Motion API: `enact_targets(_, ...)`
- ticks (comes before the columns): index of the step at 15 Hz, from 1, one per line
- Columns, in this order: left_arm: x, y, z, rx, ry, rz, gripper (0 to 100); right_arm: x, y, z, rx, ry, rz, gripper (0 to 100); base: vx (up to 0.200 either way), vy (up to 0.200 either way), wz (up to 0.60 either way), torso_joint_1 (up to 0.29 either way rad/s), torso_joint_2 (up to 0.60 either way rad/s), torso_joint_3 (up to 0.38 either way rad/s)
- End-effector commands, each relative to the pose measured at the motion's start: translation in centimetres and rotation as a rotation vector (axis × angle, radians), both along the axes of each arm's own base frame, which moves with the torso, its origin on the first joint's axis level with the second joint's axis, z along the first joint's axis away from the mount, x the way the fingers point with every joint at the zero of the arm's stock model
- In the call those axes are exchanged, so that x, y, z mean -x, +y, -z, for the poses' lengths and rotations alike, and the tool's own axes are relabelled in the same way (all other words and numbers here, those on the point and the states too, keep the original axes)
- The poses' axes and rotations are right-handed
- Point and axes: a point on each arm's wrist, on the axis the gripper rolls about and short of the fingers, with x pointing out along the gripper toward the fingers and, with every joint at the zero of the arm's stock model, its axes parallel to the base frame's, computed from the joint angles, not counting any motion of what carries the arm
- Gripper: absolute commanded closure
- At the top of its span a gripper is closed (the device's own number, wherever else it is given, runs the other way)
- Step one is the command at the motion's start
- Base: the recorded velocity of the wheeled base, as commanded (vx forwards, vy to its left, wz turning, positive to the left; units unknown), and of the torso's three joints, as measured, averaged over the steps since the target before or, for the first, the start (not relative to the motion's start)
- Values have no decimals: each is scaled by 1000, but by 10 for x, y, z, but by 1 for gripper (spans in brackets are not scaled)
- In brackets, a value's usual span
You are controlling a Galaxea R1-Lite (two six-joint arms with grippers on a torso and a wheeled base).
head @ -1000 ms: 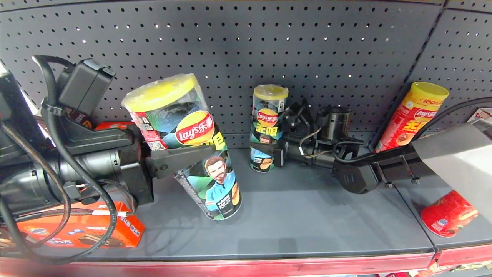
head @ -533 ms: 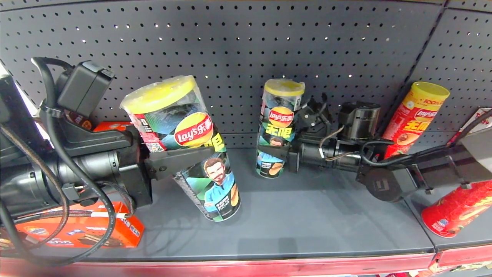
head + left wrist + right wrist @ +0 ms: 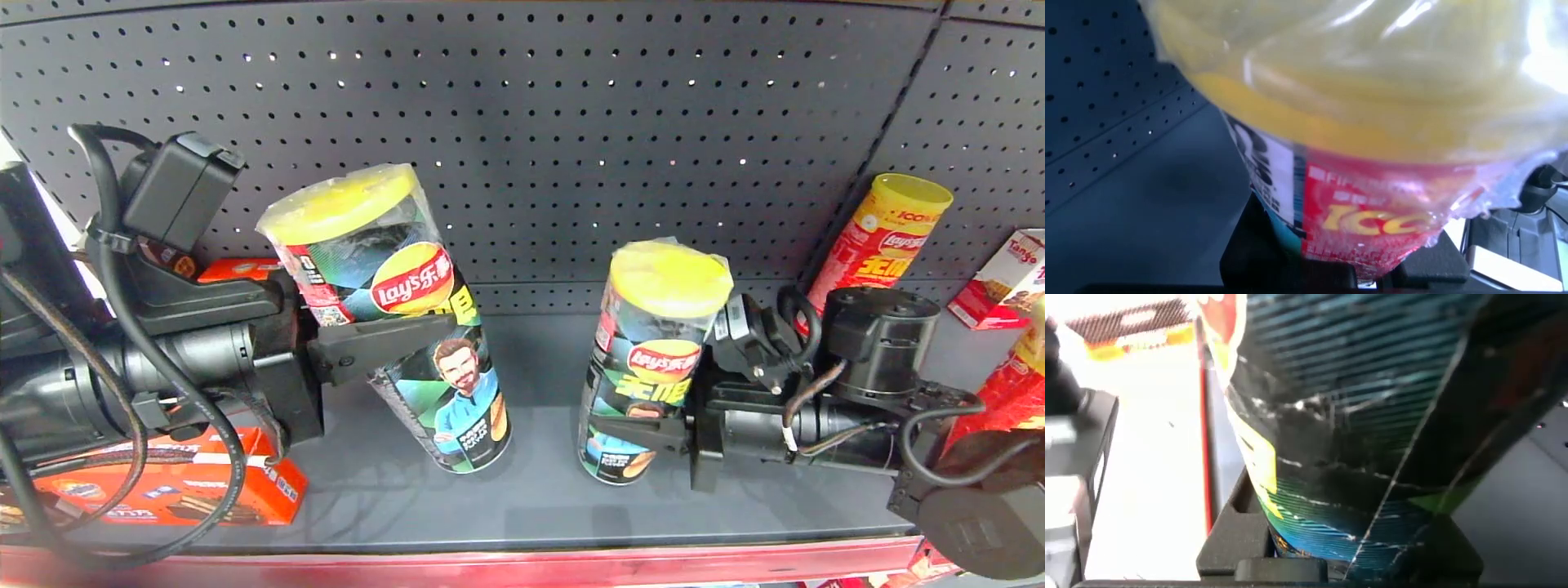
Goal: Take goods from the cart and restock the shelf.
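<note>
Two chip cans with yellow lids and green-blue wrappers stand over the grey shelf (image 3: pixel 531 506). My left gripper (image 3: pixel 392 336) is shut on the left chip can (image 3: pixel 384 269), which leans with its lid toward the left and its base low over the shelf. The left wrist view looks down along this left can (image 3: pixel 1372 90) from its yellow lid. My right gripper (image 3: pixel 635 426) is shut on the right chip can (image 3: pixel 653 343), held nearly upright near the shelf's front edge. This right can (image 3: pixel 1355 449) sits between dark fingers in the right wrist view.
A dark pegboard (image 3: pixel 522 122) backs the shelf. A red chip can (image 3: pixel 890 237) leans at the back right, beside a small red-and-white box (image 3: pixel 1004 282). An orange box (image 3: pixel 163 490) lies front left under my left arm. The shelf's red front lip (image 3: pixel 522 563) runs below.
My right gripper has carried its can from the back of the shelf forward and to the right, near the front edge. The left gripper and its can have barely moved.
</note>
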Motion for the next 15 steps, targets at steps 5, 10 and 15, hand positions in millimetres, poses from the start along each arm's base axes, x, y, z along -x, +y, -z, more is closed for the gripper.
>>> enact_targets(5,0,0,1,-2,5,-2,100,3,-1,20,46,13,-22,100,0,0,0,0,0,0)
enact_targets(10,0,0,1,-1,0,0,100,-7,8,25,43,9,-25,100,0,0,0,0,0,0)
enact_targets(15,0,0,1,-1,0,0,100,-11,21,26,41,4,-42,100,0,0,0,0,0,0)
